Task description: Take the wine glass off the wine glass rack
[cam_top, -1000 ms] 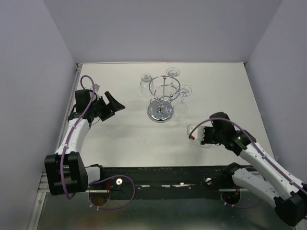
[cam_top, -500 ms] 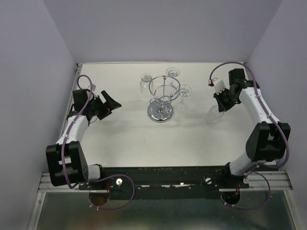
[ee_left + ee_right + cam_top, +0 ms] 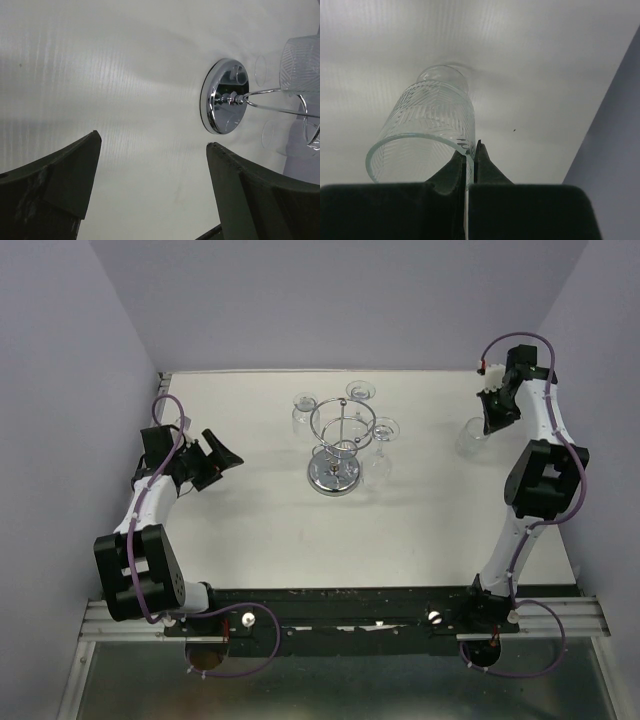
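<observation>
Wine glass (image 3: 470, 436), top view: at the far right of the bench (image 3: 250, 530), near the right wall (image 3: 600, 390), well apart from the wine glass rack (image 3: 336, 452). At its rim, the right gripper (image 3: 491, 418), arm stretched along the bench's right edge. Cannot tell whether the glass touches the bench. Rack stands upright mid-bench; three other glasses (image 3: 304, 412) hang around its ring. Left of the rack and apart from it, the left gripper (image 3: 218, 453), pointed toward it, spread wide, nothing between its jaws.

Left wrist view: both dark fingers (image 3: 55, 180) set wide apart, bare bench between them. Rack's round mirrored base ahead and to the right; patterned glass bowls at the right edge.

Right wrist view: jaws pressed together on the glass wall at the rim, one finger inside, one outside. Bowl clear, cut in a herringbone pattern, open mouth toward the camera, narrow end toward the bench. Right wall close by.
</observation>
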`<move>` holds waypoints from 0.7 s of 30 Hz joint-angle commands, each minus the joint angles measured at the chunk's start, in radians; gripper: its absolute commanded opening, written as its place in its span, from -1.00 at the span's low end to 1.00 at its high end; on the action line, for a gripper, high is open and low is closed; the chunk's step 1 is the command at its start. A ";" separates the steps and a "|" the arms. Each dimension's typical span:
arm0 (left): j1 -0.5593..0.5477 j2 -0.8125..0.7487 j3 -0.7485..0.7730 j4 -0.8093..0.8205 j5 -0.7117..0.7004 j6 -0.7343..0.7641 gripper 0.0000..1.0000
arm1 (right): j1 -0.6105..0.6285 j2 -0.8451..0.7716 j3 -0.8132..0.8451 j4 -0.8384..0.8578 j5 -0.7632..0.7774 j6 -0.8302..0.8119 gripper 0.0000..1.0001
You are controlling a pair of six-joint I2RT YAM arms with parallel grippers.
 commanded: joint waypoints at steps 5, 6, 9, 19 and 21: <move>0.002 -0.032 0.025 -0.071 -0.009 0.075 0.97 | -0.038 0.180 0.244 -0.124 0.080 0.072 -0.99; 0.002 -0.034 0.023 -0.069 -0.007 0.076 0.98 | -0.040 0.191 0.253 -0.127 0.080 0.075 -0.99; 0.002 -0.045 0.018 -0.074 -0.004 0.083 0.98 | -0.040 0.208 0.262 -0.126 0.059 0.086 -0.99; -0.010 -0.029 0.023 -0.080 0.005 0.100 0.97 | -0.040 0.216 0.288 -0.124 0.043 0.097 0.25; -0.018 -0.032 0.029 -0.086 0.003 0.104 0.98 | -0.040 0.204 0.293 -0.121 0.053 0.098 0.32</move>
